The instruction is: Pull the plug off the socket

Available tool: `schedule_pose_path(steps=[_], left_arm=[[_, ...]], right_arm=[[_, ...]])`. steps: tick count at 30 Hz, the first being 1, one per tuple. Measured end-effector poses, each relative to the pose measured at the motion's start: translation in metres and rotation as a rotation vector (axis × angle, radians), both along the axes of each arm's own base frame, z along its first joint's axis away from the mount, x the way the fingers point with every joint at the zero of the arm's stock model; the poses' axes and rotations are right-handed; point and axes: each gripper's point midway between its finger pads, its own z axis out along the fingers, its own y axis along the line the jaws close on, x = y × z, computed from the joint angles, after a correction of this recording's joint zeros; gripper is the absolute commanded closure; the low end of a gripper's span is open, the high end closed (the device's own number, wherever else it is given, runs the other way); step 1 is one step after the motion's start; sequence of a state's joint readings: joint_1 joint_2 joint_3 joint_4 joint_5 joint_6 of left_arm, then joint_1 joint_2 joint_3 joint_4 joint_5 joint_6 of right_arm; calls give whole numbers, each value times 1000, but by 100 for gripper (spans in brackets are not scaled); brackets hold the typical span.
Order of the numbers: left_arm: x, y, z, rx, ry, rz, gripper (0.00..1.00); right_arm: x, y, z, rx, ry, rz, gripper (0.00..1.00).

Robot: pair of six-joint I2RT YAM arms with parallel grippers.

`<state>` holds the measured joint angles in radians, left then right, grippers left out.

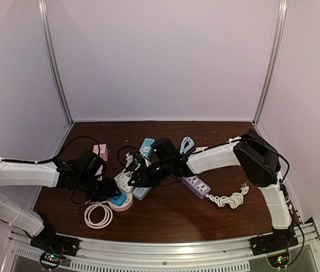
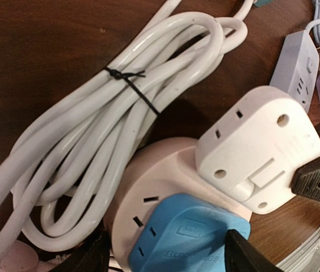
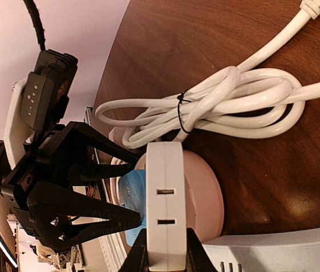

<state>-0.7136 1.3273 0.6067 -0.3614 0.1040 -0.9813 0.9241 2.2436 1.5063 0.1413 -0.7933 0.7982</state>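
A round pink socket (image 1: 123, 204) lies on the brown table, with a blue plug (image 2: 188, 232) seated in its top and a white square plug (image 2: 256, 147) held above it. My left gripper (image 2: 165, 258) straddles the socket, one finger against its side and the other against the blue plug. My right gripper (image 3: 167, 258) is shut on the two sides of the white plug (image 3: 165, 192), which is clear of the pink socket (image 3: 208, 192). In the top view the left gripper (image 1: 110, 190) and the right gripper (image 1: 133, 180) meet over the socket.
A tied coil of white cable (image 2: 109, 113) lies against the socket. A purple power strip (image 1: 196, 185), a blue strip (image 1: 146, 148), a pink adapter (image 1: 100, 150) and a loose white cord (image 1: 231, 198) lie around. Booth walls stand close on three sides.
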Motion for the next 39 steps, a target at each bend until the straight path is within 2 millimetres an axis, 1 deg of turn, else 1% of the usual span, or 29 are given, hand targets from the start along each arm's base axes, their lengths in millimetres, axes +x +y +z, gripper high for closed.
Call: schedule_pose_path(steps=[23, 24, 25, 30, 32, 35, 39], left_arm=[[3, 0, 1, 0, -19, 5, 30], [3, 0, 1, 0, -20, 5, 30], [4, 0, 0, 0, -21, 6, 30], [4, 0, 0, -1, -23, 6, 30], [4, 0, 1, -4, -26, 6, 30], [4, 0, 2, -4, -30, 6, 30], [4, 3, 4, 15, -34, 4, 30]], right_arm=[[5, -4, 4, 38, 55, -13, 99], [5, -3, 9, 61, 58, -4, 99], [5, 1, 19, 97, 46, 6, 99], [13, 14, 74, 251, -44, 33, 99], [15, 16, 85, 273, -66, 37, 99], [18, 16, 88, 264, -90, 31, 99], [26, 9, 77, 197, -110, 2, 99]])
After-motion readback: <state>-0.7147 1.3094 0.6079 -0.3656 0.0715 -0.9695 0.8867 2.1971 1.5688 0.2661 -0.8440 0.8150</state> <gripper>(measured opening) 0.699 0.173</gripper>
